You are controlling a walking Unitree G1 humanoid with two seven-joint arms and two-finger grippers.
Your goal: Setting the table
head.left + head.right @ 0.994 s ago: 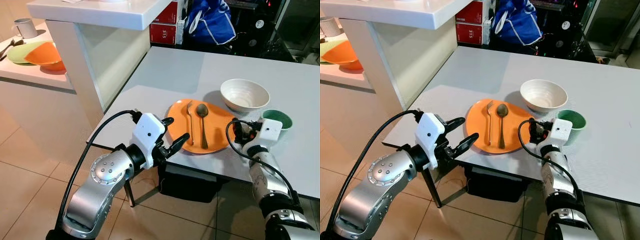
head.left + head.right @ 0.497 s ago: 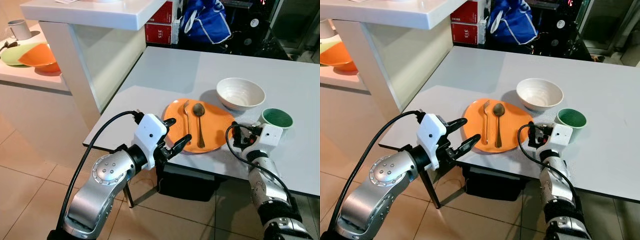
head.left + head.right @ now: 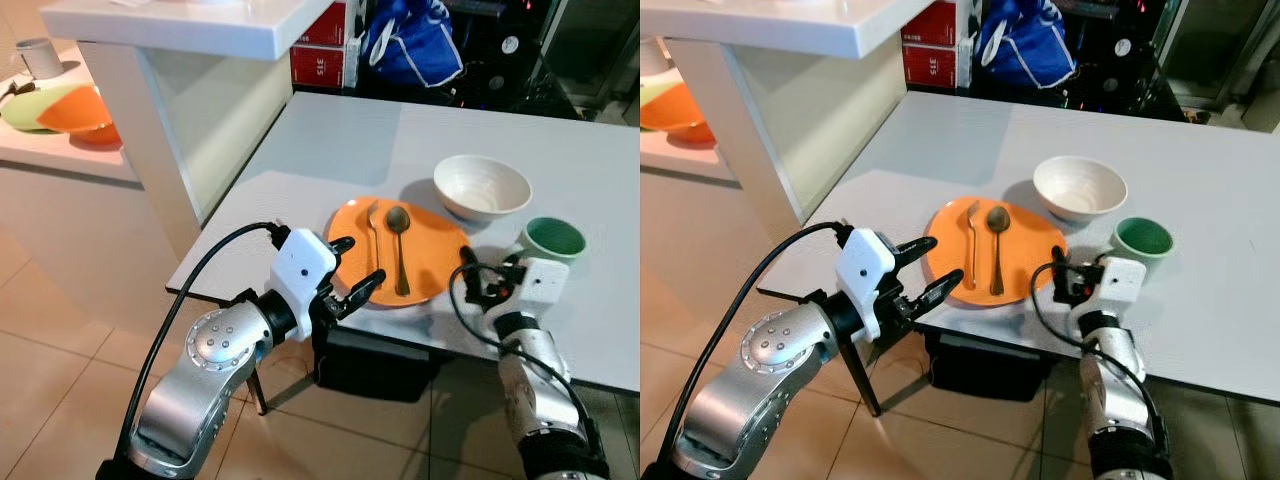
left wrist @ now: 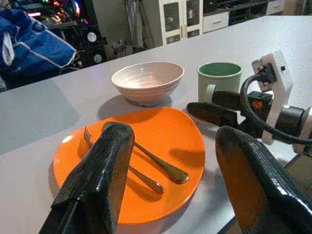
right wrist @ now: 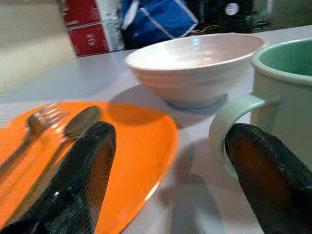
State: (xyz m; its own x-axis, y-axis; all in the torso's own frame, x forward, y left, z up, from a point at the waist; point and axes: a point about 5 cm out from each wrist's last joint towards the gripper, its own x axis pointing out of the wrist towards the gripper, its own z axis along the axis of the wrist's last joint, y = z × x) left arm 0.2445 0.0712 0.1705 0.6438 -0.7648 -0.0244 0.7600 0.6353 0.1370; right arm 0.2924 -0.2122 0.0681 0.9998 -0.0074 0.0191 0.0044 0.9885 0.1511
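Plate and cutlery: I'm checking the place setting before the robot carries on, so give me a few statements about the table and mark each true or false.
1. A fork and a spoon lie side by side on the orange plate. True.
2. The white bowl sits on the plate. False: it stands on the grey table beyond the plate.
3. The left pincer is open at the plate's near edge. True.
4. The right pincer holds the green mug. False: it is open and empty, between plate and mug.
5. The mug lies tipped over. False: it stands upright.
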